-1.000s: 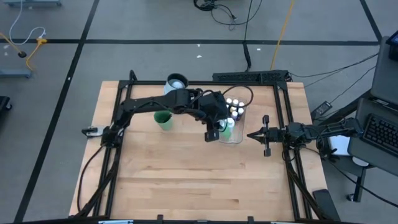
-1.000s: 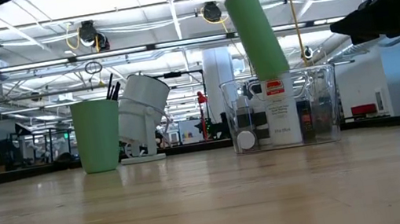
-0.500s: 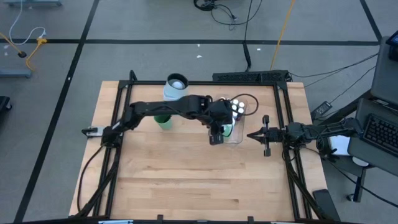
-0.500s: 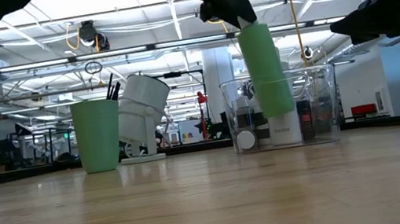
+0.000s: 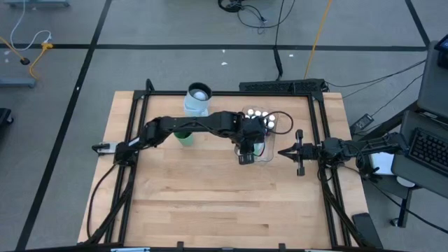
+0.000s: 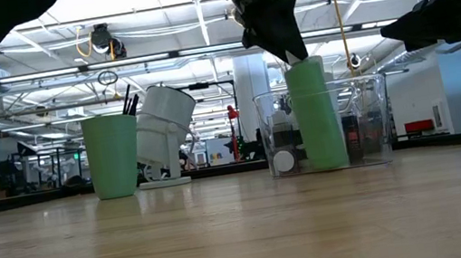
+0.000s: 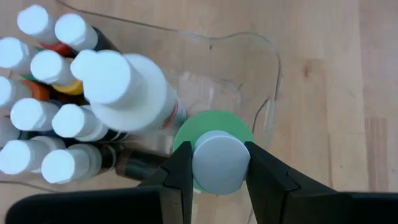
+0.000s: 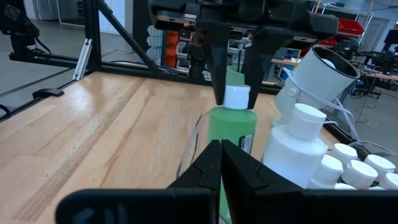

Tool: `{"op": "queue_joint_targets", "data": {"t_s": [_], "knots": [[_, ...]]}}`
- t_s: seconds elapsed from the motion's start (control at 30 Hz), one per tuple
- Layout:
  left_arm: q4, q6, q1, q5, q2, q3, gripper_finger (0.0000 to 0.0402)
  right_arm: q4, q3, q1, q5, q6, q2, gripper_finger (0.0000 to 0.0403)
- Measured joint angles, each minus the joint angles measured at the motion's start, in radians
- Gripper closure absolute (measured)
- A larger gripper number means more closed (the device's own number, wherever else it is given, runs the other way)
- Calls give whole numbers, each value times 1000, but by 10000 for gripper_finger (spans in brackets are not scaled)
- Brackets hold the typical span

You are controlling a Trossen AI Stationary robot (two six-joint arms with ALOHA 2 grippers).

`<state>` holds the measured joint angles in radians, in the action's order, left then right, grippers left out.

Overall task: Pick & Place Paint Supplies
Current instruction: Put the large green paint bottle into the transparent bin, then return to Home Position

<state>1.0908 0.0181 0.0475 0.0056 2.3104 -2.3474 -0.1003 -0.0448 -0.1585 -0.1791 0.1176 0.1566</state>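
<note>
A green bottle [image 6: 316, 116] with a white cap stands nearly upright inside the clear tub [image 6: 374, 121], at the tub's near corner. My left gripper [image 7: 221, 171] is shut on it from above. Beside it in the tub are a larger white bottle [image 7: 121, 84] and several tiny white-capped bottles [image 7: 37, 65]. Whether the green bottle's base rests on the tub floor I cannot tell. My right gripper [image 5: 282, 151] waits shut and level at the table's right side, touching nothing. My left gripper pinches the green bottle's white cap [image 7: 221, 149] between its two fingers [image 8: 217, 74], one on each side. The fingers come from above, slanting down. The bottle hangs nearly upright below them, its body inside the tub.
A green cup [image 6: 113, 156] holding dark brushes [image 6: 128, 100] stands left of the tub. A white lamp [image 6: 162, 130] sits tilted behind it at the far edge. Bare wooden tabletop [image 5: 210, 196] lies toward the near edge.
My left gripper has gone down and a little toward the table's right edge with the green bottle. The bottle, tilted and high above the tub before, has sunk into the tub and come nearly upright.
</note>
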Motion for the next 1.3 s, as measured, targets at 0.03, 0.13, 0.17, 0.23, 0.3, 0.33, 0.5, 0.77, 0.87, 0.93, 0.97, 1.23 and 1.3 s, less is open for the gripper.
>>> {"op": "queue_joint_targets", "data": {"t_s": [0.03,0.13,0.17,0.23,0.3,0.33,0.5,0.77,0.87,0.93,0.97,1.23,1.3], "knots": [[0,0,0,-1,2,0,301,0,0,0,0,0,0,399],[-10,-6,0,-6,6,-1,301,0,0,0,0,1,0,399],[-9,-13,0,-7,6,-1,301,0,0,0,0,1,0,399],[-8,-14,0,-8,6,-1,287,0,0,0,0,2,0,399],[-8,-19,0,-7,8,-1,253,0,0,0,0,2,0,399],[-2,-20,0,-9,10,-1,230,0,0,0,0,2,0,399],[-1,-18,0,-8,11,0,133,0,0,0,0,2,0,399],[46,15,-19,-7,-62,-6,52,8,0,0,-1,5,1,399],[116,-15,-37,-7,-131,-9,46,9,0,0,-1,7,4,399],[210,-56,-46,-14,-189,-9,51,9,0,0,0,4,4,399],[272,-78,-52,-24,-220,-9,57,9,0,0,0,3,4,399],[358,-213,-161,-163,-555,246,204,8,0,0,0,-3,5,399],[318,-228,-198,-163,-670,394,262,13,0,0,2,-17,7,399]]}}
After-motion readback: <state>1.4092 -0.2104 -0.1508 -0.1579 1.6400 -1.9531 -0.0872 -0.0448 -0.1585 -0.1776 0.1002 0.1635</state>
